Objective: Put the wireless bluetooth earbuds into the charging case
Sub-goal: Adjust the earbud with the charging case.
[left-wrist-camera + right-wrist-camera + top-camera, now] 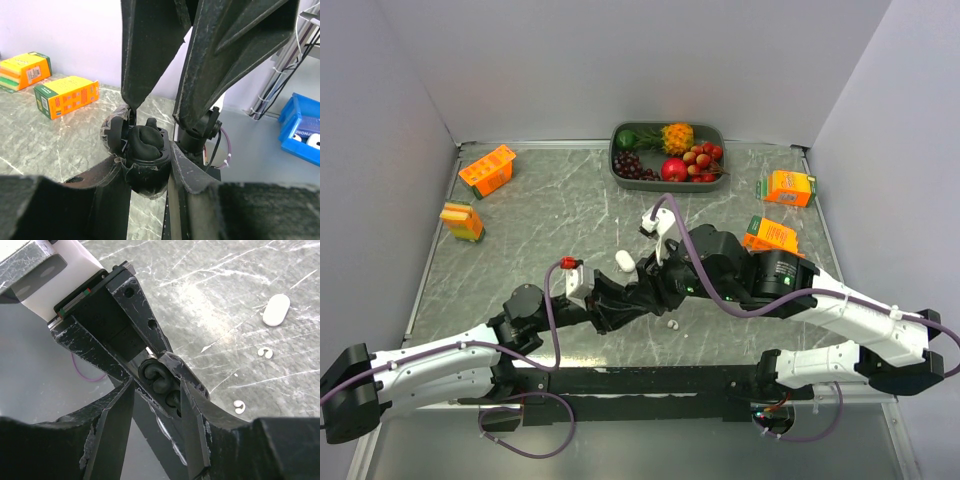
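Where jaws crowd the case [145,172], cartons [67,95] around

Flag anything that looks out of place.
Two tiny white curled bits lie loose and scattered on the table near the white oval piece. Possibly earbuds left out; too small to tell.

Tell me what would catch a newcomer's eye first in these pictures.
Dead centre, the left gripper clamps an open black charging case, with the tips of the right gripper at its opening. Behind them, a tray of bright fruit sits at the back.
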Controlling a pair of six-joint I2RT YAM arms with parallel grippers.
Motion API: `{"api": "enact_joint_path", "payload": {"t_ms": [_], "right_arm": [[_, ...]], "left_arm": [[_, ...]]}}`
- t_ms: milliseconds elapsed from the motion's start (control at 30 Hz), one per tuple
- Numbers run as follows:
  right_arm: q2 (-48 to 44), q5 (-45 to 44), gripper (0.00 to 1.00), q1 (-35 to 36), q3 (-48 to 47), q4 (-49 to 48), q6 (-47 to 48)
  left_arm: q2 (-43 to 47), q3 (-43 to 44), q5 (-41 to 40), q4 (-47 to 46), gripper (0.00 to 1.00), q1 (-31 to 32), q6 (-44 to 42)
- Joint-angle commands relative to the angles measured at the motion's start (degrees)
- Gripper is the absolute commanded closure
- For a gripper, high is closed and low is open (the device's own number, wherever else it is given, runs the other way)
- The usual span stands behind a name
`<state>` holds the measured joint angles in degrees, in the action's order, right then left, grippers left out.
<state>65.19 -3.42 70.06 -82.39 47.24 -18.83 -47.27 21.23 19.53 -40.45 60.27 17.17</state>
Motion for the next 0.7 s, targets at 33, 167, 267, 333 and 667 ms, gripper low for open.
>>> {"api": "enact_joint_path", "payload": {"t_ms": [33,167,267,333,667], "right_arm": [[-2.35,-1.76,0.50,-0.45,0.03,-0.57,-1.47],[-1.91,-1.68,0.50,-0.54,0.12,-0.48,-1.56],[-1.91,-1.33,0.51,-0.54,0.56,-0.93,-1.82],[-1.99,-1.68,0.51,-0.45,0.48,-1.10,-1.91],[-2.09,-2.99,0.50,-0.54,0.30,-1.19,-2.44]], "left_arm": [[1.04,2.85,-1.60,-3.41,0.99,0.46,-0.38],[0.86,3.11,-2.04,-3.06,0.99,0.55,-0.21],[0.51,3.73,-2.91,-2.01,0.99,0.46,0.06],[0.25,4.17,-3.35,-1.57,0.99,0.46,0.50],[-0.72,4.78,-3.80,-0.69,0.99,0.46,1.38]]}}
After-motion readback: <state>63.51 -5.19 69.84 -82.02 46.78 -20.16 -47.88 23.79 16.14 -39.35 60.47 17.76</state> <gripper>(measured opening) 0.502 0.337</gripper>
